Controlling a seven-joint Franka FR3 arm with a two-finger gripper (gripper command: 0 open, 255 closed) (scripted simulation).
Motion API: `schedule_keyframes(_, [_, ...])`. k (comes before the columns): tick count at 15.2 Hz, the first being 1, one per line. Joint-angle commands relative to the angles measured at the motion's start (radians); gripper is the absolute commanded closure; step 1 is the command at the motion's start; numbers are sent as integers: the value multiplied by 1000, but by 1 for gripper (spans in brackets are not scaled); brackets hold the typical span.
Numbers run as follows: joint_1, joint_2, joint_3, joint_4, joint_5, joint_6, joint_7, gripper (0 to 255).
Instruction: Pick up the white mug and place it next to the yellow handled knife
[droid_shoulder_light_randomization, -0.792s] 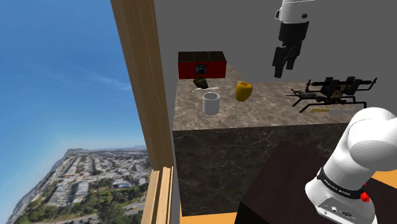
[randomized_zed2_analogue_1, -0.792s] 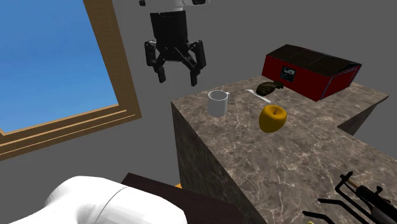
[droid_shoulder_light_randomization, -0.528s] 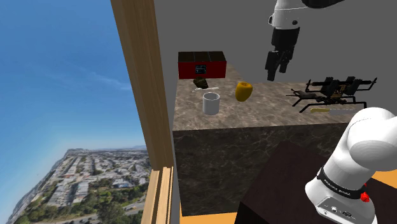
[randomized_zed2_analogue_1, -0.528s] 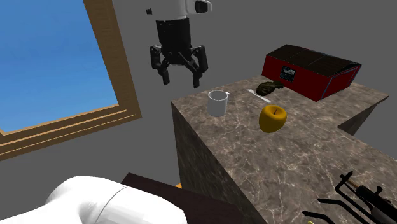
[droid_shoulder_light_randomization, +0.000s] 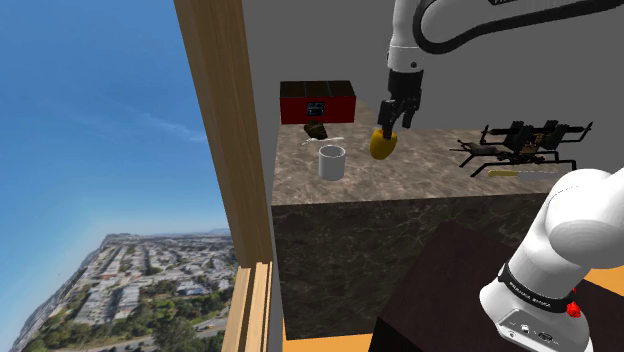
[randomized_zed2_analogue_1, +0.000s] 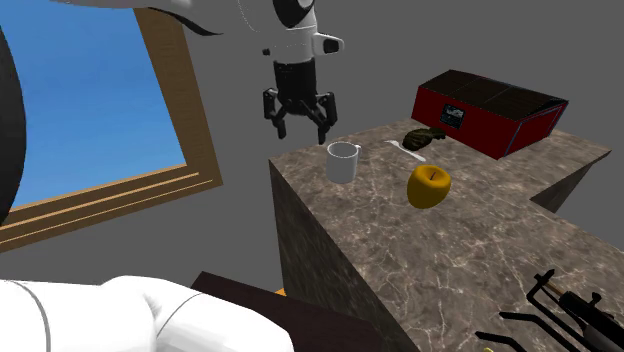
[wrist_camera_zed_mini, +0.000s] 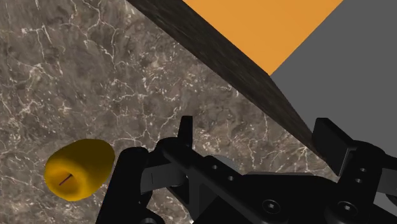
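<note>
This is a rendered corner of a home, kitchen-like. A dark marble-patterned desk (droid_shoulder_light_randomization: 430, 180) stands against plain grey walls (droid_shoulder_light_randomization: 320, 40) and carries a white mug (droid_shoulder_light_randomization: 332, 162), a yellow fruit (droid_shoulder_light_randomization: 382, 148), a red box (droid_shoulder_light_randomization: 317, 102) at the back, and a black drone-like machine (droid_shoulder_light_randomization: 520, 140) at the shoulder view's right. At that view's left, a tall wooden window frame (droid_shoulder_light_randomization: 225, 150) opens on blue sky (droid_shoulder_light_randomization: 90, 80) and a town (droid_shoulder_light_randomization: 120, 290) far below.
</note>
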Motion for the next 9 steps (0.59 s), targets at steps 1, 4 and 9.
schedule_keyframes(1, [-2, 68, 0, 14, 0, 65, 5, 0])
schedule_keyframes(4, [-5, 168, -1, 46, -1, 146, 11, 0])
schedule_keyframes(9, [-10, 343, -2, 127, -3, 261, 20, 0])
